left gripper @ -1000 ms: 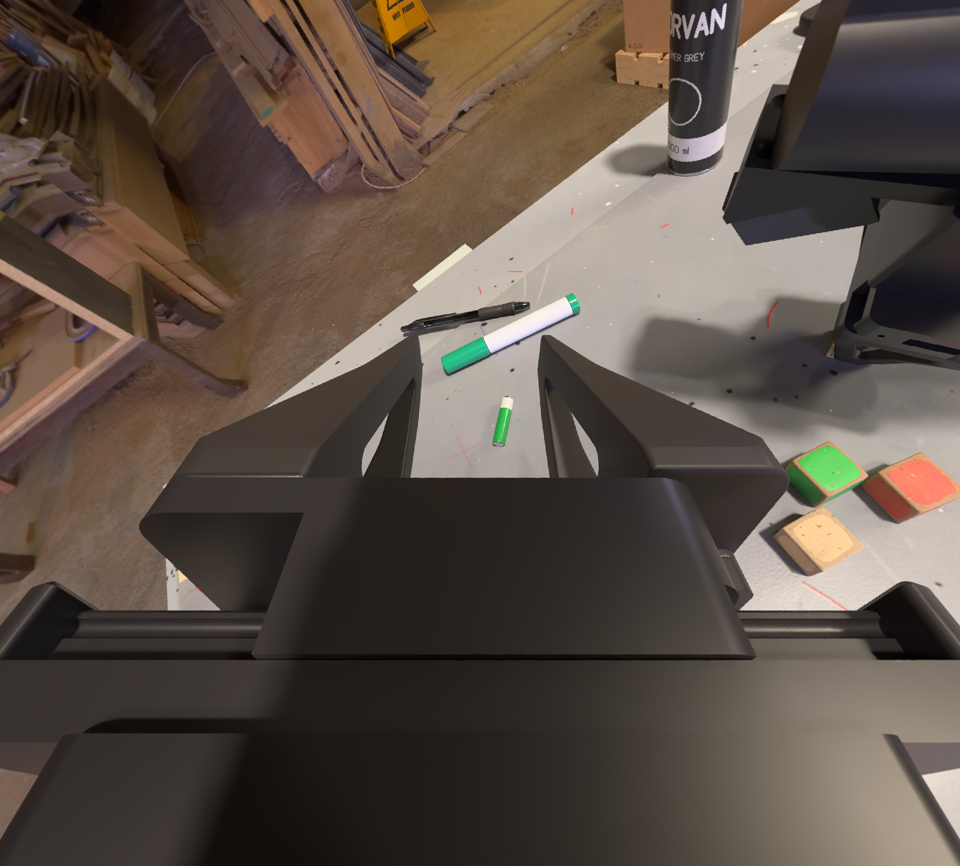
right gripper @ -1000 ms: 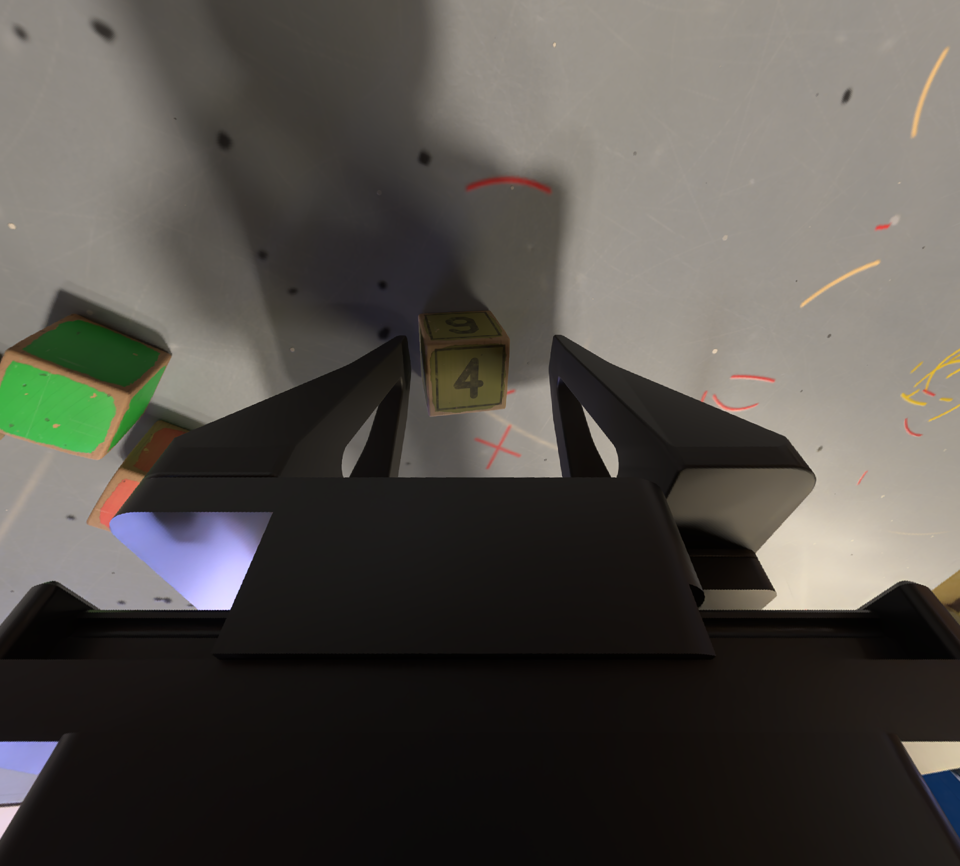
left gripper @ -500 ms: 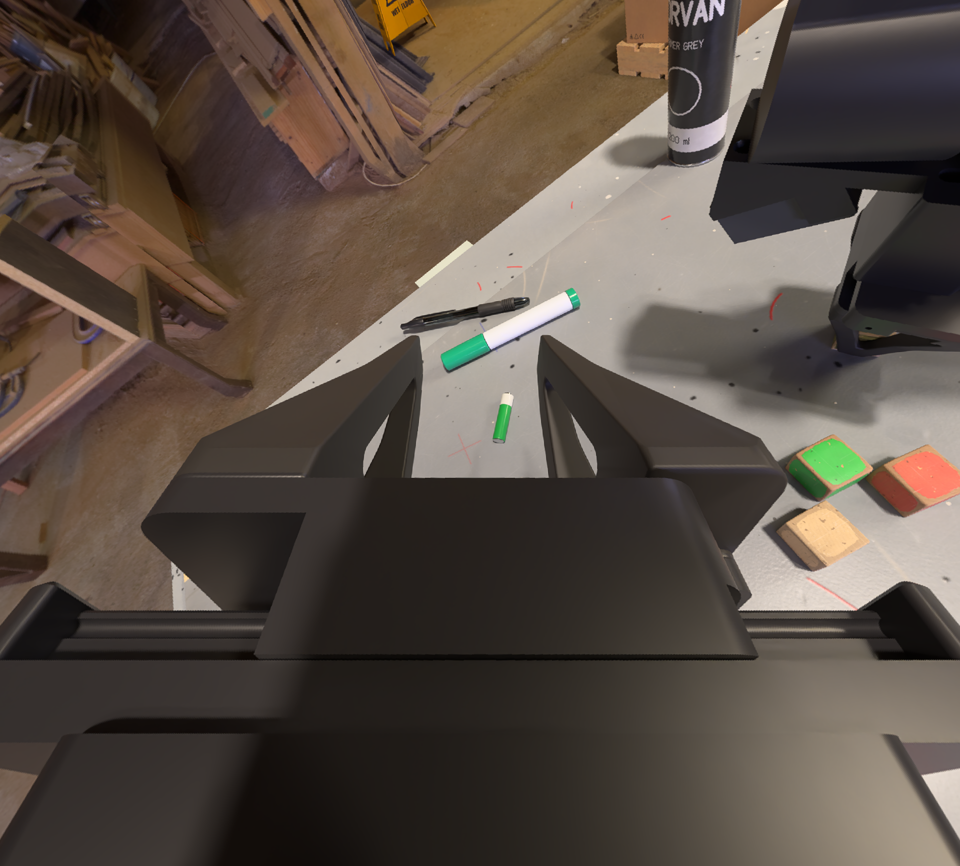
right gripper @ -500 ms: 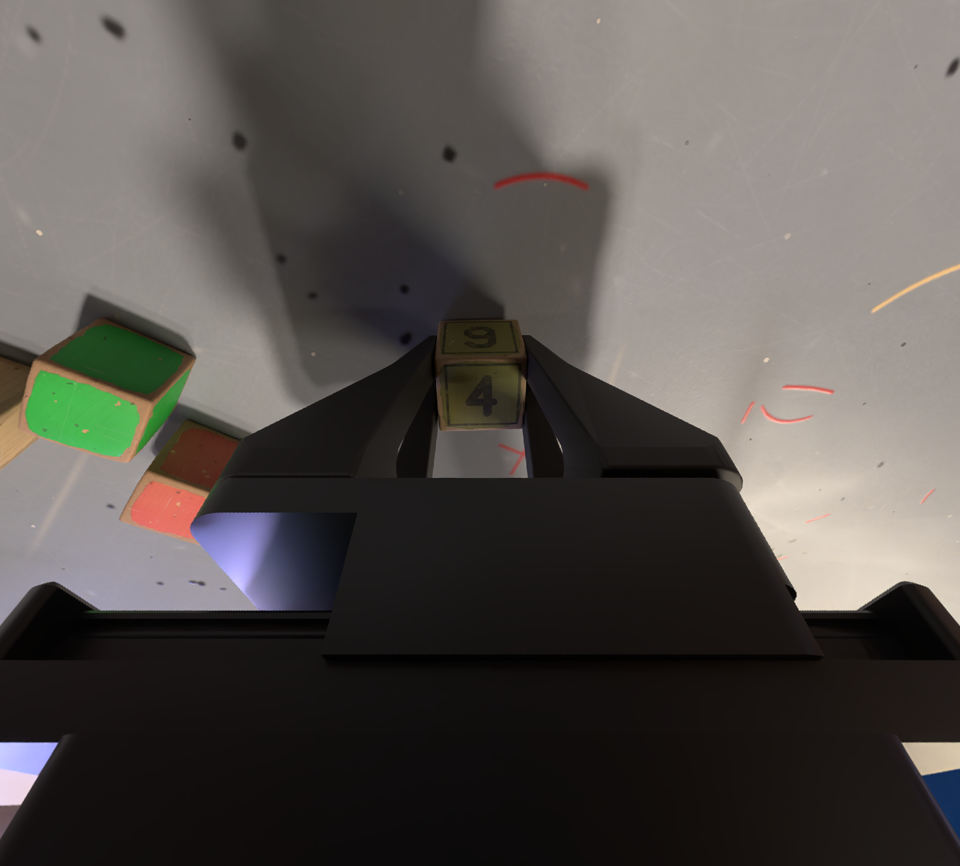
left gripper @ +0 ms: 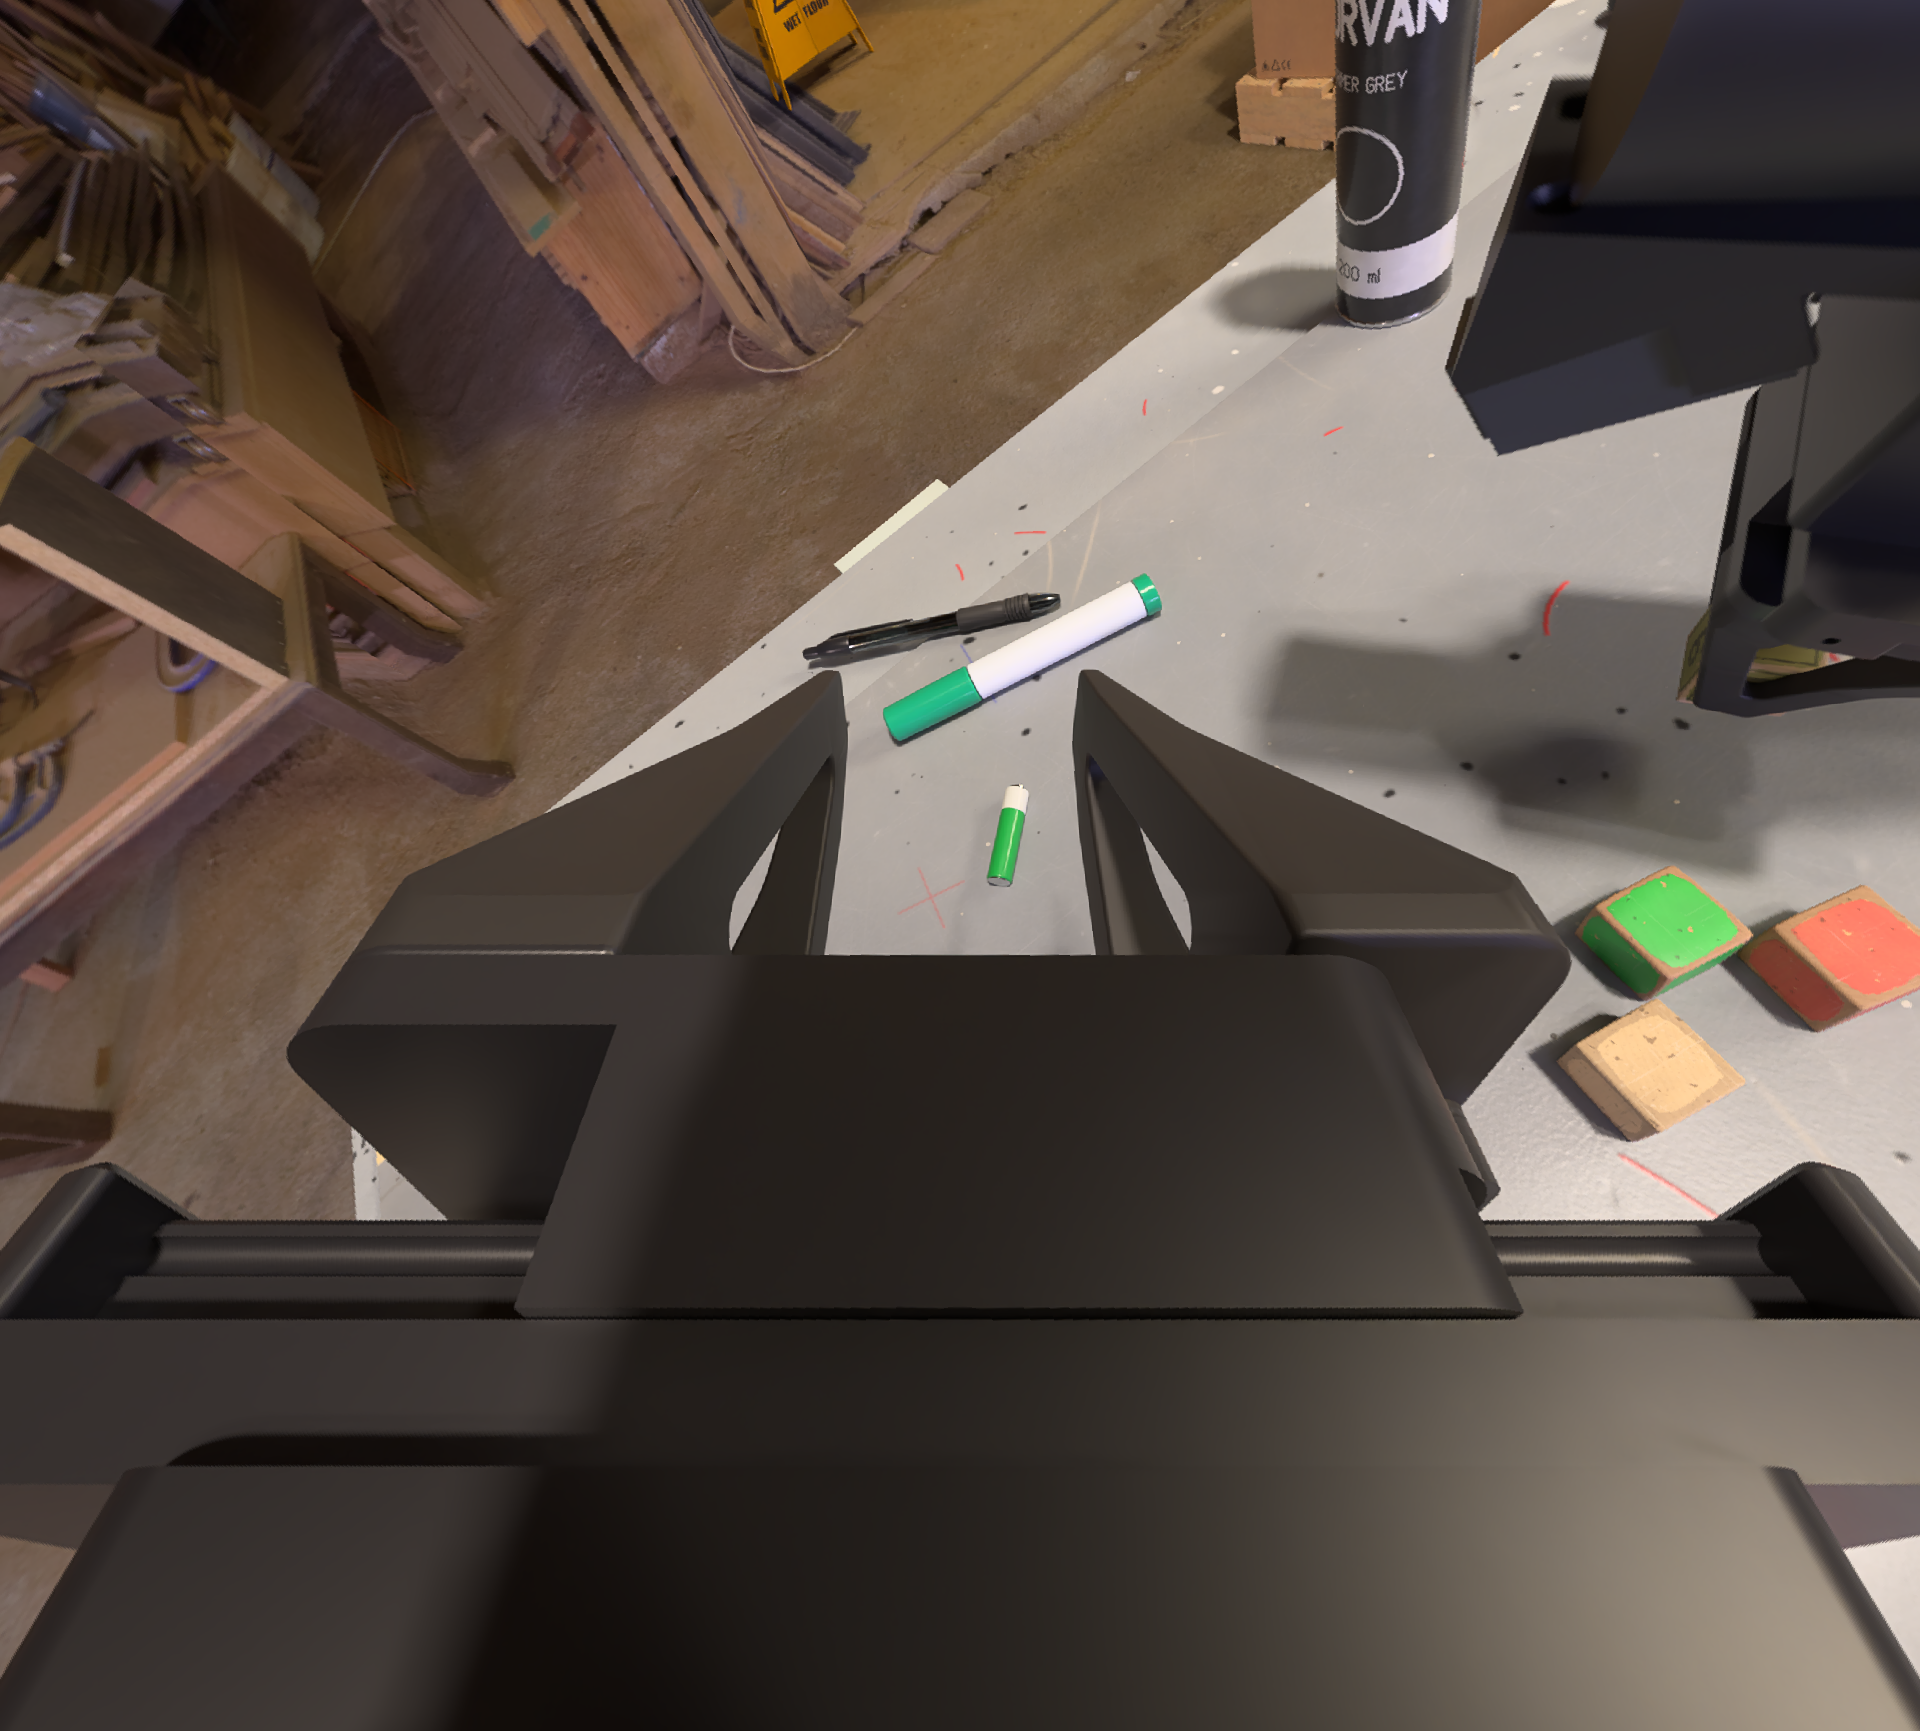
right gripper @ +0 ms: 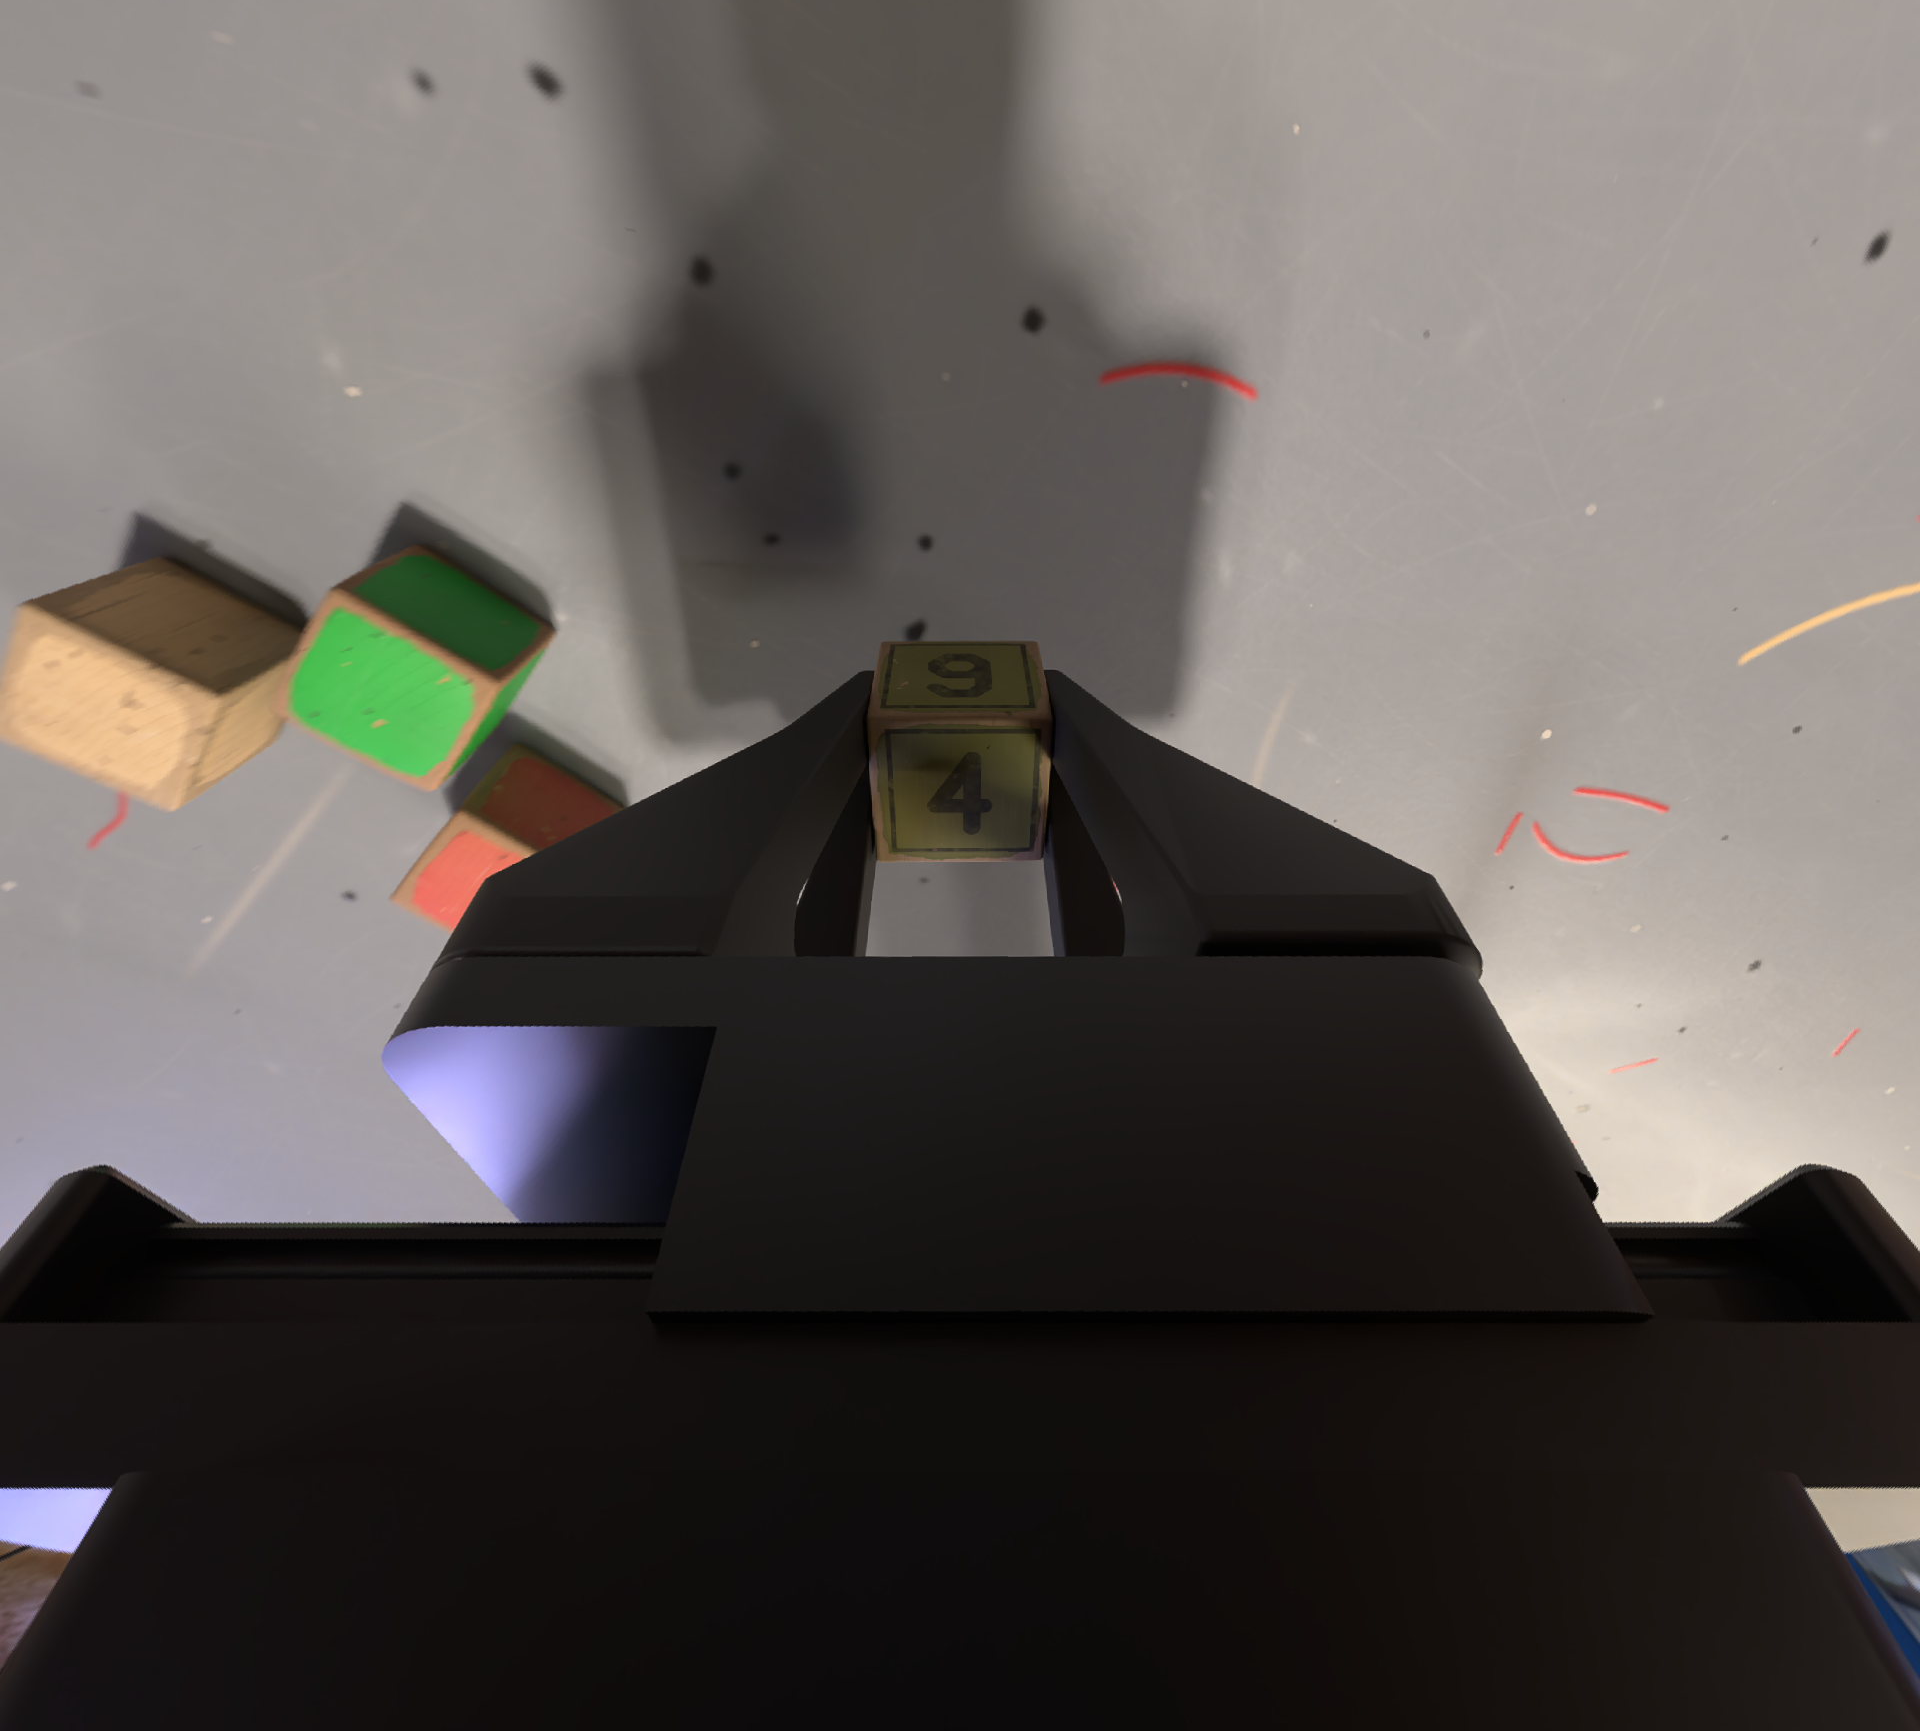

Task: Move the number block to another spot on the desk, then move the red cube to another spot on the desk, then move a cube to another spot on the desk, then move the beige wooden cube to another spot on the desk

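My right gripper (right gripper: 959, 725) is shut on the small yellow number block (right gripper: 958, 793) and holds it above the grey desk (right gripper: 1455, 175). To its left on the desk sit the beige wooden cube (right gripper: 135, 679), the green cube (right gripper: 416, 663) and the red cube (right gripper: 499, 845), the red one partly hidden by my finger. In the left wrist view my left gripper (left gripper: 958, 725) is open and empty above the desk, with the green cube (left gripper: 1662, 928), red cube (left gripper: 1839, 954) and beige cube (left gripper: 1652, 1068) at the right. The right arm (left gripper: 1766, 279) hangs at the upper right.
A green and white marker (left gripper: 1023, 658), a black pen (left gripper: 930, 627) and a small green battery (left gripper: 1006, 834) lie ahead of my left gripper near the desk's edge. A tall black spray can (left gripper: 1403, 71) stands at the back. Beyond the edge is the workshop floor.
My right gripper closed on the number block and lifted it off the desk; the cubes now look farther below. The left gripper has hardly moved.
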